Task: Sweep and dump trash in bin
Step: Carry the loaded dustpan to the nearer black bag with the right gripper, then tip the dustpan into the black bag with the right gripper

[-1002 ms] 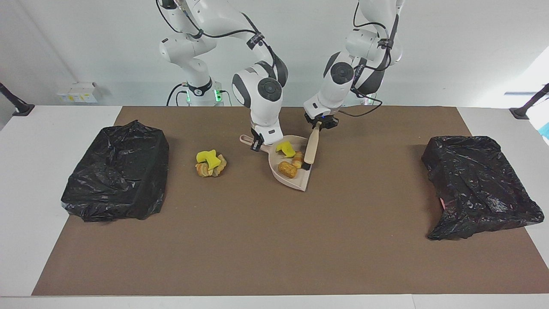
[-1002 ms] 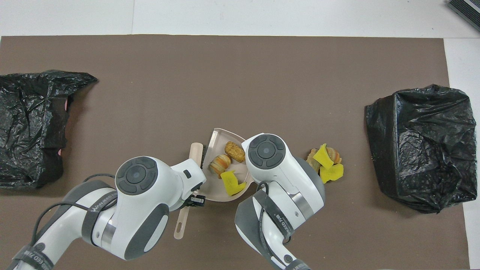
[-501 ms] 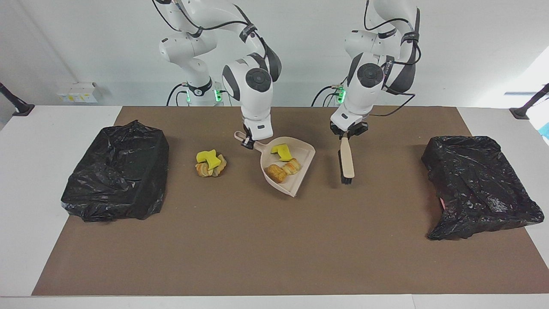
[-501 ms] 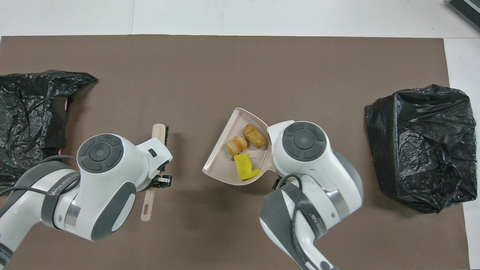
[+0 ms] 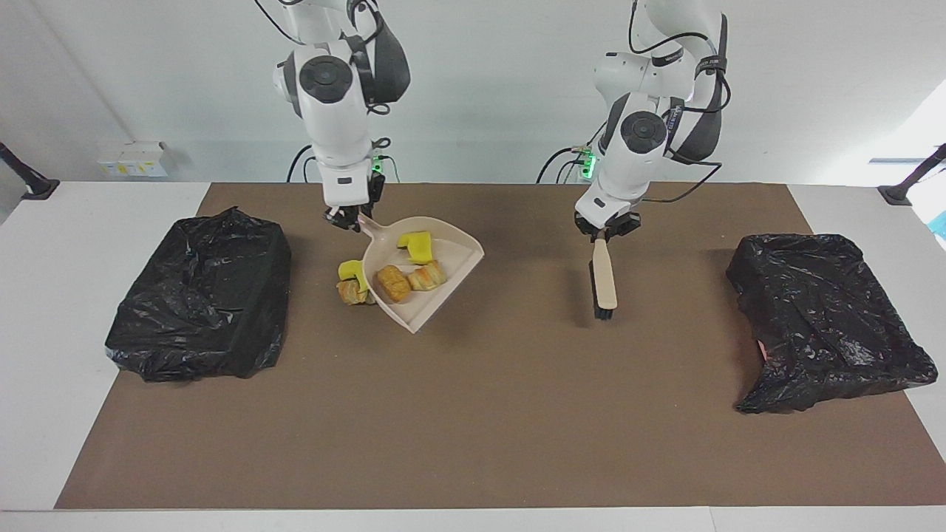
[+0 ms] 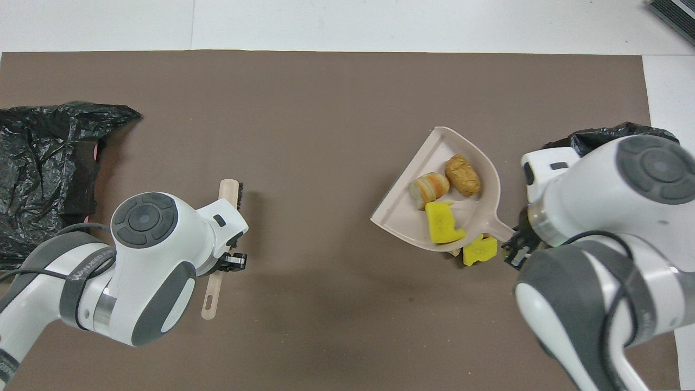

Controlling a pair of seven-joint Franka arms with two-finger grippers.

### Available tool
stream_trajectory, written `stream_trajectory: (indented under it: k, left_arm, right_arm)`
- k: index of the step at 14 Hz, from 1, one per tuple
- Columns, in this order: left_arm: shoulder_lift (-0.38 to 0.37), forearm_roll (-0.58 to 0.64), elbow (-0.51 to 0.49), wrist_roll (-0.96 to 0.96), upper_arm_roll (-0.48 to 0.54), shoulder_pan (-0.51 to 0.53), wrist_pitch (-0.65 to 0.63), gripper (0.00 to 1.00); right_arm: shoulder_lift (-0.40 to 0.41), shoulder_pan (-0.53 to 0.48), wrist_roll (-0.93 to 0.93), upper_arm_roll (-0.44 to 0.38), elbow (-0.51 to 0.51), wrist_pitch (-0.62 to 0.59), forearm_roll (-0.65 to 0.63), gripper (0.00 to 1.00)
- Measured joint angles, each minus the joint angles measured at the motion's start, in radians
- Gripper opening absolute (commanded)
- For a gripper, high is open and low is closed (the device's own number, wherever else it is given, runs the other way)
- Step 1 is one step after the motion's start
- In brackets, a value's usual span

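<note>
My right gripper (image 5: 347,216) is shut on the handle of the beige dustpan (image 5: 436,299), which hangs tilted above the mat. In the pan lie pieces of trash: a yellow chunk (image 5: 416,247) and two brown lumps (image 5: 392,283). More trash (image 5: 349,284) sits on the mat, partly hidden under the pan's handle end. In the overhead view the dustpan (image 6: 404,225) holds the same trash (image 6: 442,222), with the loose pile (image 6: 480,250) beside my right gripper (image 6: 513,250). My left gripper (image 5: 607,230) is shut on the handle of a brush (image 5: 604,277), bristles pointing down low over the mat.
A black bag-lined bin (image 5: 199,295) stands at the right arm's end of the table, close to the dustpan. Another bin (image 5: 820,318) stands at the left arm's end. In the overhead view my right arm covers most of the nearer bin (image 6: 597,138).
The right gripper lifted the loaded dustpan and carried it toward the bin at the right arm's end, over the loose pile. The left gripper drew the brush away toward the left arm's end.
</note>
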Motion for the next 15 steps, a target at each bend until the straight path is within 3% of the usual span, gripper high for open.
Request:
stream_trajectory:
  k: [5,10,15]
  left_arm:
    - [0.002,0.000,0.000,0.009,-0.001,0.008,0.000,0.00]
    - [0.000,0.000,-0.013,0.012,-0.021,-0.014,-0.006,0.00]
    - [-0.056,-0.006,-0.091,-0.069,-0.027,-0.135,-0.017,0.00]
  right_arm:
    - [-0.032,-0.282,-0.333,-0.008,-0.001,-0.025,-0.055,0.00]
    - [-0.031,-0.501,-0.617,-0.009,-0.001,0.068,-0.119,0.00]
    - [-0.031,-0.617,-0.768,-0.010,-0.001,0.152,-0.270,0.00]
